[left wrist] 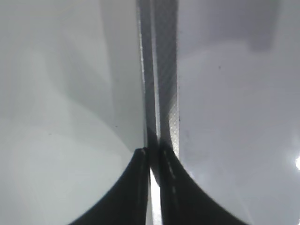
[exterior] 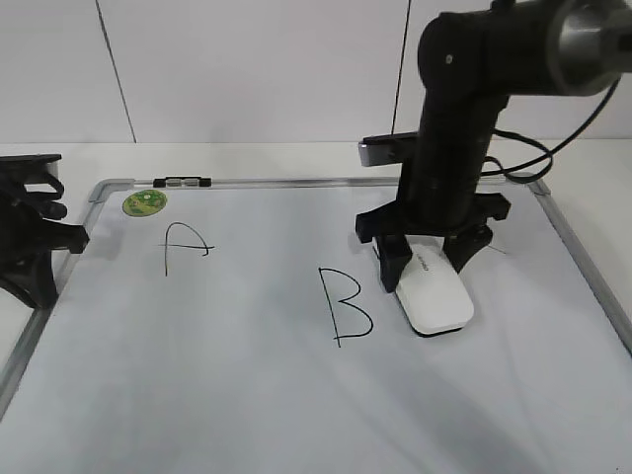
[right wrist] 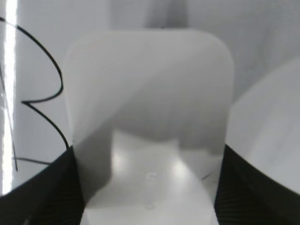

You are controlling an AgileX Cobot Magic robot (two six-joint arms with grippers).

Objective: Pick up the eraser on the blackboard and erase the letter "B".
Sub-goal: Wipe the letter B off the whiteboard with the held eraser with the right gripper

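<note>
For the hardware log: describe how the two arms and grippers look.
Both are matte black. The right arm has rounded links, a silver-grey round joint cap, black cables trailing behind and a grey camera bar; its gripper has angular black fingers. The left gripper shows straight black fingers.

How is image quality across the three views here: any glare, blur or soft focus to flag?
Exterior view: sharp, evenly lit; the letter "B" and eraser read clearly. Left wrist view: soft, dim, a glare spot at the right edge; the left tool looks shut. Right wrist view: the eraser is close and blurred, with a glare streak along the left edge.
</note>
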